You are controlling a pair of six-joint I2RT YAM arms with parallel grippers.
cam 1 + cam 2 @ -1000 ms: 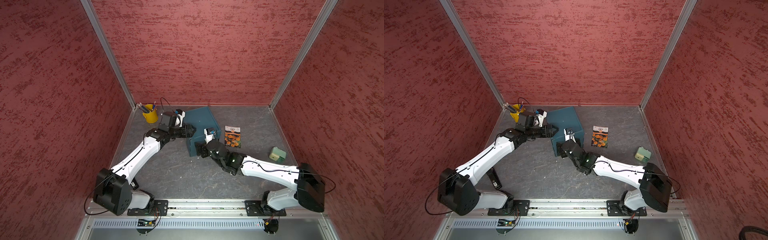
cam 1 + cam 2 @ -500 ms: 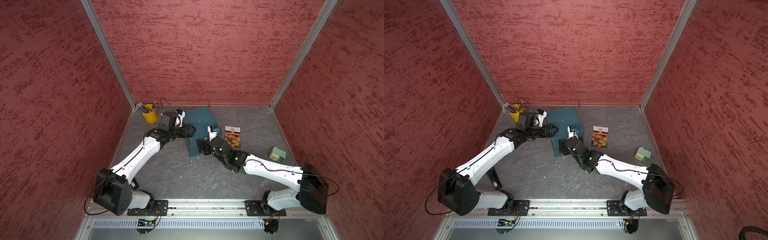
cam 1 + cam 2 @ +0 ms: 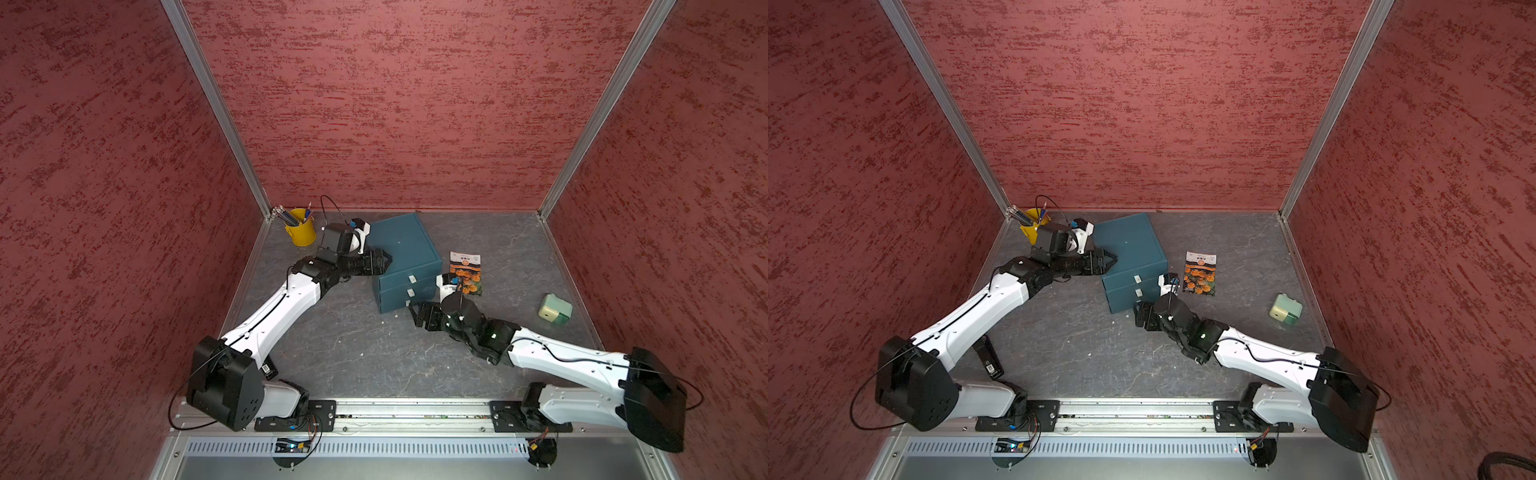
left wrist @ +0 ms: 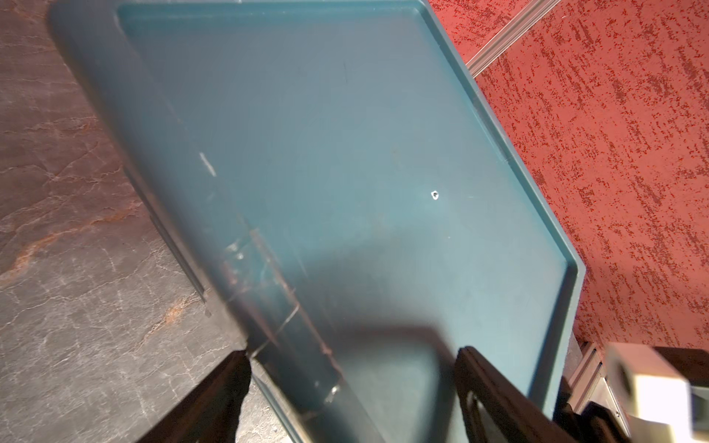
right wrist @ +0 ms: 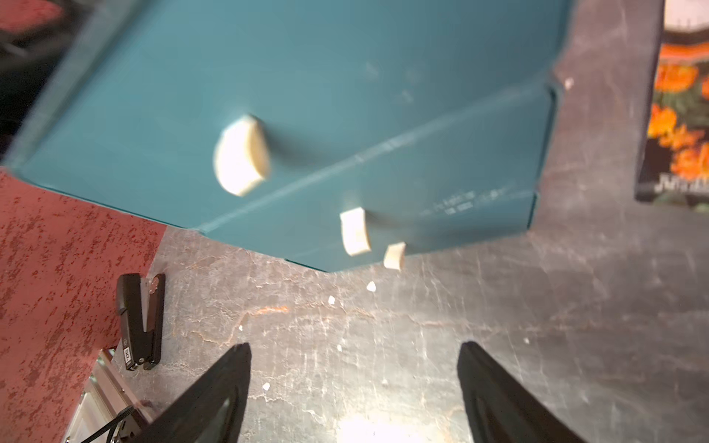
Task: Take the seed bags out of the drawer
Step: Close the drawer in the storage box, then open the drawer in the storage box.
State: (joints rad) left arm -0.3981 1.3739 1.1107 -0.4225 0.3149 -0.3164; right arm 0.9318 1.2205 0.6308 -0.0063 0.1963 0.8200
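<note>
Teal cabinet [image 3: 399,245] w/ L gripper [image 4: 353,353] apart at edge, R gripper [image 5: 355,345] apart nr front.

seed bag [image 3: 466,271]: orange, flat, just beside cabinet [image 3: 401,237] | drawers [image 3: 395,287]: all three shut

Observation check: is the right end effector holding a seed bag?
No, the right end effector is open and empty over the table.

No text legible, blurred white script on seed bag [image 5: 679,145], faint tiny print on teal cabinet [image 5: 345,96] front
</note>
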